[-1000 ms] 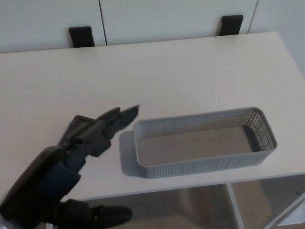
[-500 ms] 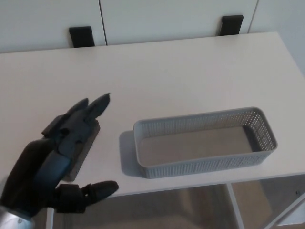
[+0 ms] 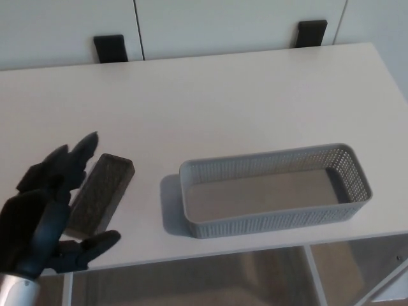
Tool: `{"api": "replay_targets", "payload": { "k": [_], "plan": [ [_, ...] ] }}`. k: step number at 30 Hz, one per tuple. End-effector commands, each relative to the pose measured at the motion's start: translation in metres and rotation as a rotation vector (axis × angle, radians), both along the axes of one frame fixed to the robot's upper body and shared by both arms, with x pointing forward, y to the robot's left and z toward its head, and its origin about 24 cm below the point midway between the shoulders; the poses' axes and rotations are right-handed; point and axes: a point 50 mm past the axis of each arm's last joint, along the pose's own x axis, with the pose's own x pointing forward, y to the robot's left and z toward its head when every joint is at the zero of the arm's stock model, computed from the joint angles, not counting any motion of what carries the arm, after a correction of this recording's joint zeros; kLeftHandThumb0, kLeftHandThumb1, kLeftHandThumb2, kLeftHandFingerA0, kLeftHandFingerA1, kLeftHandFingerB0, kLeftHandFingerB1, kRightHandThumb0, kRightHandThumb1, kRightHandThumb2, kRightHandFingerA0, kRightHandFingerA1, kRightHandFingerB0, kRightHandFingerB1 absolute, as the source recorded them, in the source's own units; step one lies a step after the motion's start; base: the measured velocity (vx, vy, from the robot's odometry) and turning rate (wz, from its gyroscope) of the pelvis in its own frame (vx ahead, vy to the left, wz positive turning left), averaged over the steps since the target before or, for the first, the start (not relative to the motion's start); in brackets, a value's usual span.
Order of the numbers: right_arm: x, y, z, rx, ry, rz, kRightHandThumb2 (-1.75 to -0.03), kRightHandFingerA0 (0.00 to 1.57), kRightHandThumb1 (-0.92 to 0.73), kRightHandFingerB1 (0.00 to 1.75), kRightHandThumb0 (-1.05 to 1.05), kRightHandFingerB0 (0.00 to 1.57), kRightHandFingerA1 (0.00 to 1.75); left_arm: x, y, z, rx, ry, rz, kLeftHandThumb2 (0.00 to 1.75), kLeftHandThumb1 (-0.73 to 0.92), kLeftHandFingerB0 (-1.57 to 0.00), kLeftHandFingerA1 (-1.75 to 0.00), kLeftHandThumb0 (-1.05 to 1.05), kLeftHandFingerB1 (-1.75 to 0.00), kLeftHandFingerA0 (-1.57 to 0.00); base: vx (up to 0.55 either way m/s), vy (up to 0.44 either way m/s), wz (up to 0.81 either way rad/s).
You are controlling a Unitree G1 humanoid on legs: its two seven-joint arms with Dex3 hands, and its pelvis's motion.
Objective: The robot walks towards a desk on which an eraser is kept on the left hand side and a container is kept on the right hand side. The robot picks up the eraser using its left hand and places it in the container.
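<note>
Dark and flat, the eraser [image 3: 101, 194] lies on the white desk [image 3: 210, 95] just to the right of the left hand [image 3: 48, 213], its long side angled up and away from the robot, near the desk's front edge. The left hand is spread and holds nothing: two fingers [image 3: 80, 150] reach forward along the eraser's left flank while the thumb [image 3: 89, 245] juts out below its near end. The grey mesh container [image 3: 274, 188] sits well to the right of the hand, empty, with the eraser between the two.

The main risk, as I judge it, is a glancing close: the fingers sit beside the eraser, not over it, so closing from here could nudge the block sideways or push it toward the front edge and off the desk. A shallow grip on so low a shape could also slip during the carry to the container.

Compared with half a second ago, the hand has drawn back to the left and now uncovers the eraser, which it then overlapped. A second ago its fingertips reached almost to the container's left end. The right hand does not show.
</note>
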Motion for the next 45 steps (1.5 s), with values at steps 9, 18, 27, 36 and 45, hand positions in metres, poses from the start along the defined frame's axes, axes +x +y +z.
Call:
{"api": "replay_targets", "payload": {
  "k": [9, 18, 27, 36, 45],
  "plan": [
    [-0.001, -0.008, 0.006, -0.029, 0.019, 0.082, -0.61, 0.46, -0.7, 0.35, -0.31, 0.28, 0.5, 0.008, 0.025, -0.018, 0.239, -0.078, 0.182, 0.64, 0.43, -0.01, -0.3, -0.46, -0.26, 0.0, 0.0, 0.0, 0.0],
    [-0.001, -0.008, 0.006, -0.031, 0.026, 0.098, -0.62, 0.45, -0.71, 0.35, -0.31, 0.28, 0.48, 0.01, 0.022, -0.022, 0.257, -0.085, 0.17, 0.64, 0.42, -0.01, -0.32, -0.48, -0.28, 0.0, 0.0, 0.0, 0.0],
    [0.0, -0.007, 0.007, -0.027, 0.032, 0.107, -0.93, 0.37, -0.5, 0.49, -0.26, 0.15, 0.61, 0.014, 0.012, -0.015, 0.21, -0.007, 0.118, 0.67, 0.44, 0.0, -0.43, -0.52, -0.37, 0.0, 0.0, 0.0, 0.0],
    [-0.001, -0.006, 0.009, -0.022, 0.031, 0.123, -0.93, 0.38, -0.51, 0.49, -0.26, 0.15, 0.61, 0.018, 0.004, 0.001, 0.098, 0.066, 0.073, 0.57, 0.47, 0.0, -0.65, -0.52, -0.46, 0.0, 0.0, 0.0, 0.0],
    [0.0, -0.008, 0.007, -0.016, 0.04, 0.107, -0.61, 0.45, -0.7, 0.35, -0.3, 0.28, 0.49, 0.017, -0.008, 0.014, 0.056, 0.062, 0.038, 0.62, 0.46, 0.0, -0.63, -0.56, -0.49, 0.0, 0.0, 0.0, 0.0]
  ]
}}
